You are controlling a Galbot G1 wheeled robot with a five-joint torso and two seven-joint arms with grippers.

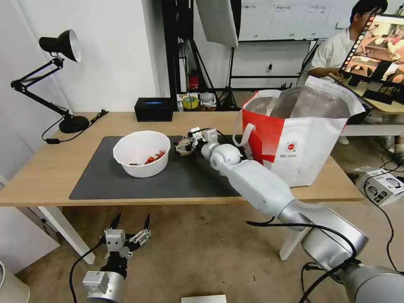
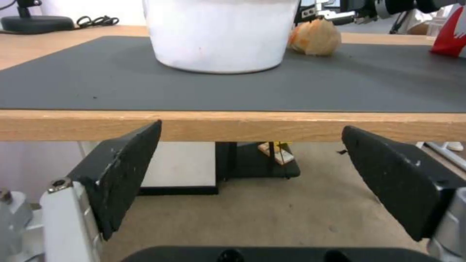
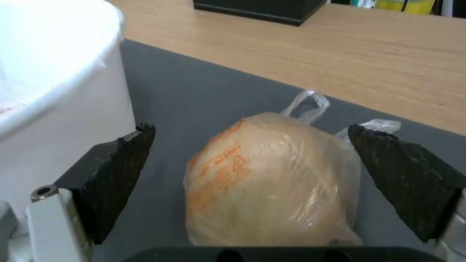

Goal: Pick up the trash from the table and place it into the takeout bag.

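Observation:
The white bowl (image 1: 141,159) with red scraps stands on the dark grey mat (image 1: 105,181) of the table (image 1: 46,168). Just right of it my right gripper (image 1: 184,146) is low over the mat, open. Its fingers straddle a small tan ball (image 3: 272,182) wrapped in clear plastic with orange print, without touching it. That ball (image 2: 315,36) lies beside the bowl (image 2: 218,34). The takeout bag (image 1: 294,139) stands open at the table's right end. My left gripper (image 1: 130,225) hangs open below the table's front edge (image 2: 233,125), holding nothing.
A black box (image 1: 154,109) sits at the table's back edge, and a black desk lamp (image 1: 63,84) at the back left. A cardboard box (image 1: 381,183) and cables lie on the floor to the right. The bowl wall (image 3: 58,109) is close beside the right gripper's finger.

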